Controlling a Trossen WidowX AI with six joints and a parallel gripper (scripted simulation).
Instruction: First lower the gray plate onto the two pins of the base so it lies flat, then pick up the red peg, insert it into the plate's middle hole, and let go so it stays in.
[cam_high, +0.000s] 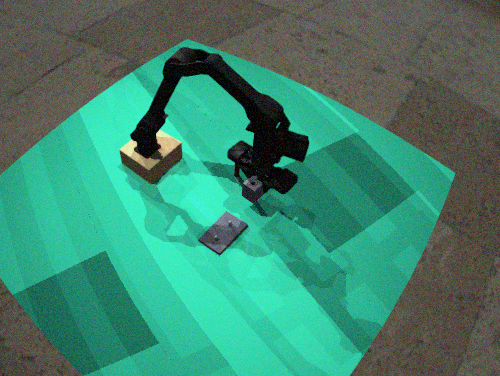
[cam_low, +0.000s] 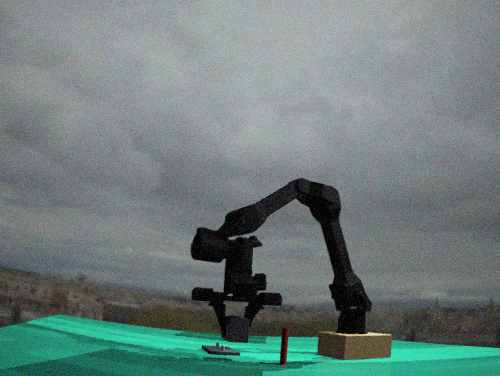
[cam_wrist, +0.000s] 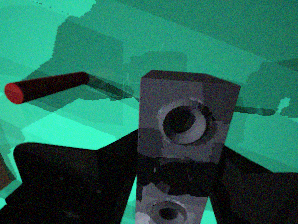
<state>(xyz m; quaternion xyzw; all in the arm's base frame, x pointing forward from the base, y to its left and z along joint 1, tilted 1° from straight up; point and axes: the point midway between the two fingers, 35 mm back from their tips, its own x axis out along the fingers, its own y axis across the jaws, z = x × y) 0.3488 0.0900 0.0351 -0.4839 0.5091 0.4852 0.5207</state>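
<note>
The gripper (cam_high: 254, 186) is clamped on the gray plate (cam_high: 253, 188), holding it above the mat just beyond the base (cam_high: 223, 232), so the plate step is in hand; next, its holes must be aligned over the two pins and lowered.

One gray plate (cam_high: 253, 188), one red peg (cam_low: 284, 345), one base (cam_high: 223, 233) with two pins, one arm (cam_high: 225, 85).

Green mat (cam_high: 100, 210), brown stone floor (cam_high: 440, 75), overcast sky (cam_low: 200, 100)
</note>
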